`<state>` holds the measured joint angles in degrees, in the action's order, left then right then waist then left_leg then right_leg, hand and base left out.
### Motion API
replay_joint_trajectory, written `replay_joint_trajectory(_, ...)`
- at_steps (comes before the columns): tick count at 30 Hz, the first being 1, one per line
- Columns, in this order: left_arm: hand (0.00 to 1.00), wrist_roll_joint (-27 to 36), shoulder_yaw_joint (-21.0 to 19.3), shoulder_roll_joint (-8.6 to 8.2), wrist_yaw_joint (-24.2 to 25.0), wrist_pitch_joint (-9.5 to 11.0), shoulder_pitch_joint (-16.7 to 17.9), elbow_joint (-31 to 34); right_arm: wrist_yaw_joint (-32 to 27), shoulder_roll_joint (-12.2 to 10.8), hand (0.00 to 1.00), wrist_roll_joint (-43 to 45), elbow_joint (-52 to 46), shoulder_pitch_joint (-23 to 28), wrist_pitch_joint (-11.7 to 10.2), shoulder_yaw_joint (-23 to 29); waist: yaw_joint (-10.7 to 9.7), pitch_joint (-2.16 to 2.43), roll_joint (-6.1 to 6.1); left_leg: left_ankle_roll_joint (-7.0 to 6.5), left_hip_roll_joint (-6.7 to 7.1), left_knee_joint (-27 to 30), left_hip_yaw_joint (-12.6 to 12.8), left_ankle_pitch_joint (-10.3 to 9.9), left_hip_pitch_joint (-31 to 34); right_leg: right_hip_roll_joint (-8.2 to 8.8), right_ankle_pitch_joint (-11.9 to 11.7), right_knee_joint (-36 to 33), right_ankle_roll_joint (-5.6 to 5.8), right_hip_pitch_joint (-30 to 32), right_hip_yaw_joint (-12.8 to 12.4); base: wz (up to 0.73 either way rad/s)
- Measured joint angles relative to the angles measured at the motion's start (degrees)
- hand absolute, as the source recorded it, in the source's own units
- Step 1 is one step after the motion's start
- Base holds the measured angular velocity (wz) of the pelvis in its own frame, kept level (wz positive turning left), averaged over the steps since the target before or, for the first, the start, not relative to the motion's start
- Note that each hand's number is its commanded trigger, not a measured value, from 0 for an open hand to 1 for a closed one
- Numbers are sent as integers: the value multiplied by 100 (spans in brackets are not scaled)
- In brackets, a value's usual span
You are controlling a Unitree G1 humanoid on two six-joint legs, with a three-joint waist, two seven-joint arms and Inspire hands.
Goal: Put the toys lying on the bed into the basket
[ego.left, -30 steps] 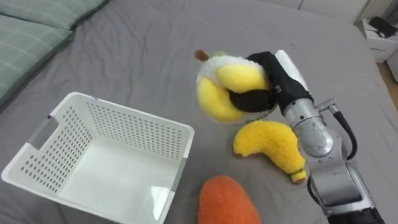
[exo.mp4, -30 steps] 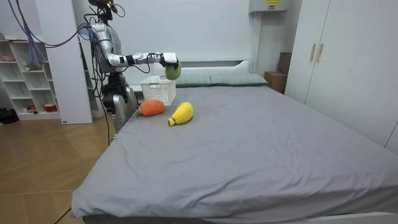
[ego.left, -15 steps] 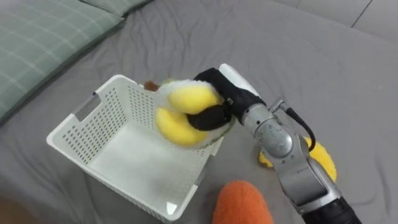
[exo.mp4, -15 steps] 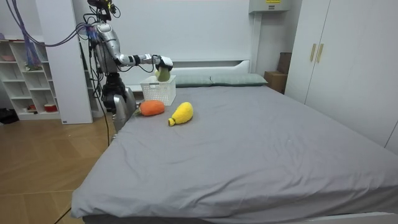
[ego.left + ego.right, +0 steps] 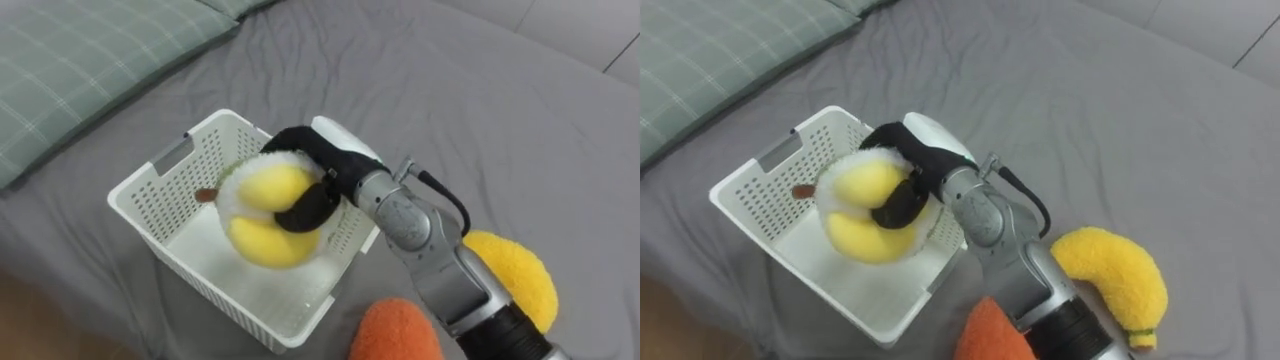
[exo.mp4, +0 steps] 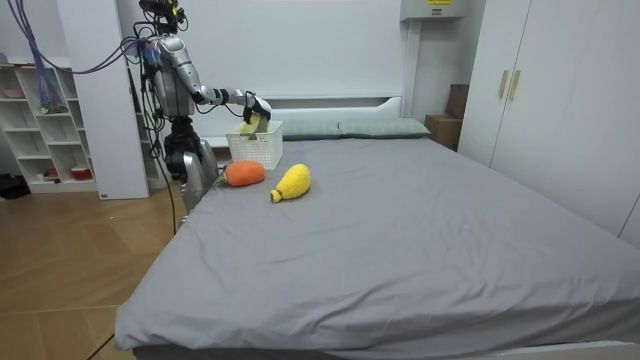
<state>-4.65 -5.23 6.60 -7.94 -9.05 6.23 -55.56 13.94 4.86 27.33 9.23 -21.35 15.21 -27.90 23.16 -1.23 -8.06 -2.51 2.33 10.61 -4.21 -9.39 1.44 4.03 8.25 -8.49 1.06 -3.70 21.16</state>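
Over the white basket (image 5: 180, 215), the right hand (image 5: 318, 175) gripped a round plush toy (image 5: 262, 212), yellow with white fuzzy edge and a small brown stem.

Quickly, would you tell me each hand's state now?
Right hand: shut on the yellow plush toy, over the basket.
Left hand: cannot be told.

No readable text or numbers, yellow label (image 6: 437, 3) on the white wall box (image 6: 425, 14) too small to read

Plush toy (image 5: 262, 215) above basket (image 5: 170, 190), plush banana (image 5: 510, 278) rightward
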Motion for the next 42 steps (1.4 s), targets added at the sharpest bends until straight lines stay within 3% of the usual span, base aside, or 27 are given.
replay_joint_trajectory(33, 0, -61, 72, -12, -6, -35, -47, 37, -19, 17, 0, 5, 1, 0, -34, 223, 4, 0, 1, 3, 13, 16, -49, 9, 2, 7, 1, 0, 1, -1, 28, 1)
replay_joint_trajectory(42, 0, -172, 25, -31, -21, -40, -34, 15, -209, 49, 0, -39, -69, -1, -73, 625, -169, 7, 15, -3, 20, 28, -52, 13, -17, 11, 1, -1, 1, -47, 2, 0)
